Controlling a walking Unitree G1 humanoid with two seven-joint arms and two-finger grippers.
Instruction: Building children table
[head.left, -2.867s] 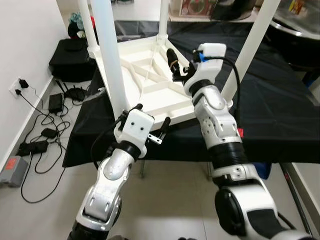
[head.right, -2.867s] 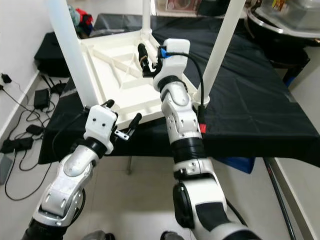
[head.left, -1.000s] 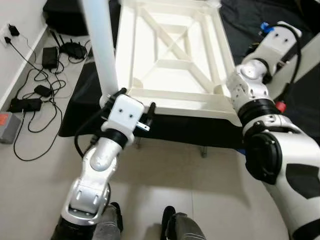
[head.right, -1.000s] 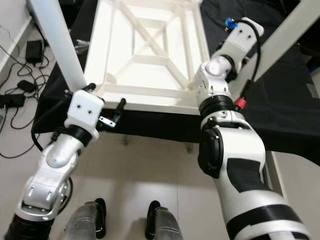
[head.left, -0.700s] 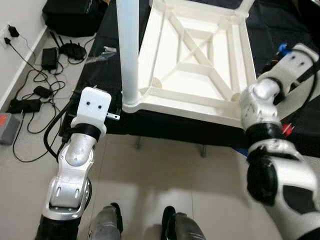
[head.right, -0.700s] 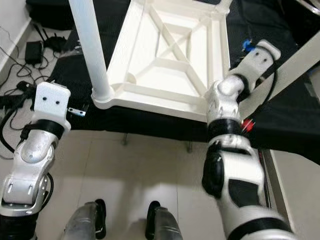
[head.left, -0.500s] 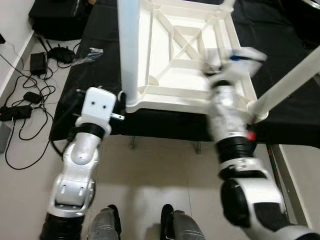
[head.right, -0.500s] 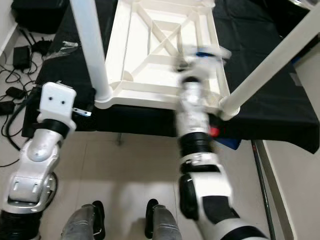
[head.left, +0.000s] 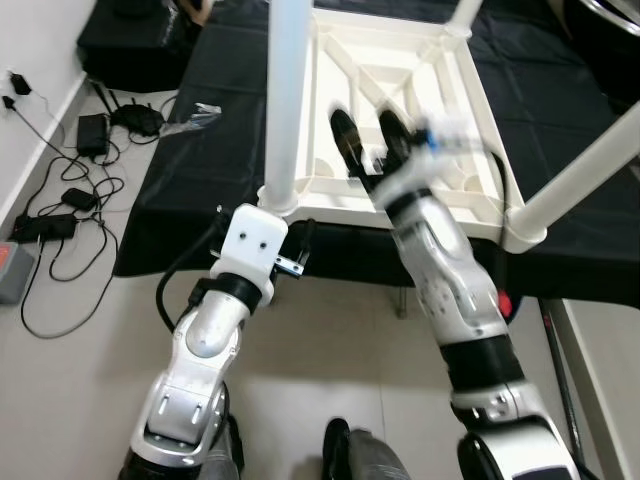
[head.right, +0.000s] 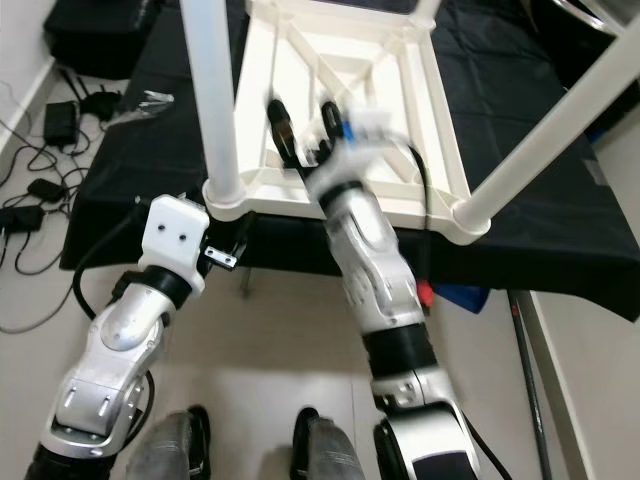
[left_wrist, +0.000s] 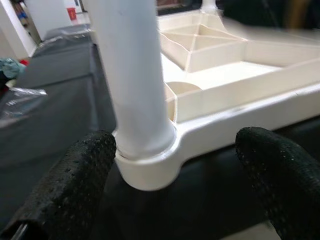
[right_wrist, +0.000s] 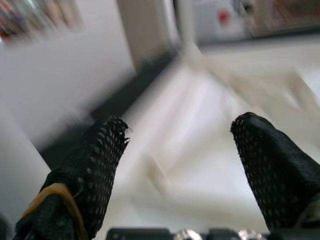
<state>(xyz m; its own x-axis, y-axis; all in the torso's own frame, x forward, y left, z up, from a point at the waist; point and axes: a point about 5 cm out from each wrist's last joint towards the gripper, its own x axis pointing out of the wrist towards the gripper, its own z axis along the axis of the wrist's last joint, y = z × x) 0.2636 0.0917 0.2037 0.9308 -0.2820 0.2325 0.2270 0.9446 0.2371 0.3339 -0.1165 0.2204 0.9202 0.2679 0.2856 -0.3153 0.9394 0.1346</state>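
A white children's table (head.left: 425, 90) lies upside down on a black-covered work table, its legs pointing up. The near-left leg (head.left: 285, 100) stands in its corner socket (left_wrist: 150, 170). My left gripper (head.left: 292, 243) is open just below that corner, one finger (left_wrist: 65, 190) on each side of the socket without touching it. My right gripper (head.left: 367, 140) is open and blurred, hovering over the ribbed underside near the front rim, with nothing between its fingers (right_wrist: 85, 175). A second leg (head.left: 580, 170) slants up from the near-right corner.
The black cloth (head.left: 200, 170) hangs over the work table's front edge. Cables and power adapters (head.left: 70, 190) lie on the floor at the left by the wall. A black bag (head.left: 130, 50) sits at the back left. A crumpled plastic wrapper (head.left: 195, 112) lies on the cloth.
The camera has shifted. My right arm has swung in from the table's right corner to over the underside. The left gripper has closed in under the near-left leg's socket.
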